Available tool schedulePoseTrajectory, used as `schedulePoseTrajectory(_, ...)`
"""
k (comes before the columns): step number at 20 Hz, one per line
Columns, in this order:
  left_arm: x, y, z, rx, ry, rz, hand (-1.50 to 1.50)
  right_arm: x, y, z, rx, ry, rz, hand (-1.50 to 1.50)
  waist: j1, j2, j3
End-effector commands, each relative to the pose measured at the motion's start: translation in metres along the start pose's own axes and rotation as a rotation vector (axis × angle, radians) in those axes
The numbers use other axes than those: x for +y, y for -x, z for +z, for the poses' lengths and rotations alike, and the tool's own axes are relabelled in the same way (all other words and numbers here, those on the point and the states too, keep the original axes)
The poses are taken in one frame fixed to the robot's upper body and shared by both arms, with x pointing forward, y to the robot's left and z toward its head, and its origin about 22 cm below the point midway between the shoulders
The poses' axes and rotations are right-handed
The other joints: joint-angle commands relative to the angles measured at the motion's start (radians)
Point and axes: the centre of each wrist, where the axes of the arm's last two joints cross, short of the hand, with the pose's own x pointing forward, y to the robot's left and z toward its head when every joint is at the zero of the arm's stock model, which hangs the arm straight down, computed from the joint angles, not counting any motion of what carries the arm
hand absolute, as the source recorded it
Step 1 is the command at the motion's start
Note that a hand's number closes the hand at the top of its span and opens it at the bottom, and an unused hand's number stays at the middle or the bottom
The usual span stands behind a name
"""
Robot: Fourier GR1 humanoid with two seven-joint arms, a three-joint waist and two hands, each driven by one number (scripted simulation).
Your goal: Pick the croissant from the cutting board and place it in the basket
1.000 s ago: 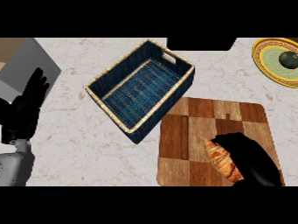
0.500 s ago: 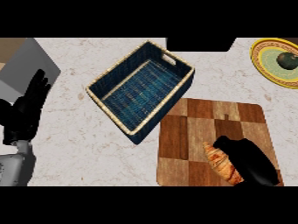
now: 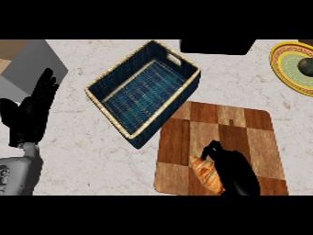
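Right robot hand has its fingers curled over the croissant at the cutting board's near edge, set to lift toward the basket; left robot hand rests spread.

I see even, fairly bright light across the table, no glare; the basket casts only a faint shadow toward the near edge.

The croissant lies on the cutting board, right of the basket.
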Motion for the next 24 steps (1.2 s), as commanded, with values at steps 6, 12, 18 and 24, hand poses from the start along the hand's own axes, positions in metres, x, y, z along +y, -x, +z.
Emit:
schedulePoseTrajectory(6, -0.008, -0.005, -0.003, -0.017, 0.042, 0.011, 0.0, -0.005, -0.078, 0.001, -0.01, 0.138, -0.381, 1.5, 0.053, 0.019, 0.045)
schedulePoseTrajectory(12, -0.011, -0.005, -0.004, -0.014, 0.063, -0.005, 0.0, -0.03, -0.116, 0.006, -0.068, 0.365, -0.599, 1.5, 0.073, 0.008, 0.039)
schedulePoseTrajectory(18, -0.019, -0.005, -0.007, -0.002, 0.083, 0.005, 0.0, -0.05, -0.143, -0.006, -0.047, 0.521, -0.642, 1.5, 0.082, 0.008, 0.026)
schedulePoseTrajectory(24, -0.02, -0.006, -0.006, -0.009, 0.097, -0.009, 0.0, -0.077, -0.161, -0.023, 0.028, 0.626, -0.704, 1.5, 0.105, 0.004, 0.025)
